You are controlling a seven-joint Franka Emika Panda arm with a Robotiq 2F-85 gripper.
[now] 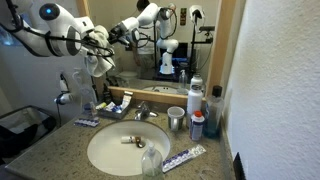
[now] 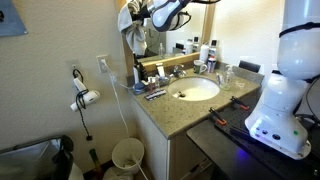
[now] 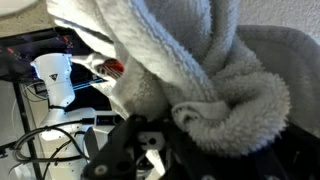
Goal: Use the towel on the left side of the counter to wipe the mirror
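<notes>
My gripper (image 1: 97, 46) is shut on a white fluffy towel (image 1: 99, 64) and holds it up against the left part of the mirror (image 1: 150, 55) above the counter. In an exterior view the towel (image 2: 135, 36) hangs from the gripper (image 2: 142, 20) at the mirror's left edge. In the wrist view the towel (image 3: 185, 65) fills most of the frame and bunches over the jaws (image 3: 150, 142). To its left the mirror (image 3: 50, 75) reflects the robot's white base. The fingertips are hidden by the cloth.
A white sink (image 1: 125, 148) is set in the granite counter (image 1: 50, 150), with a faucet (image 1: 140, 110) behind it. Bottles and a metal cup (image 1: 176, 119) stand at the right, a toothpaste tube (image 1: 185, 156) lies in front. A hair dryer (image 2: 85, 97) hangs on the wall above a waste bin (image 2: 127, 155).
</notes>
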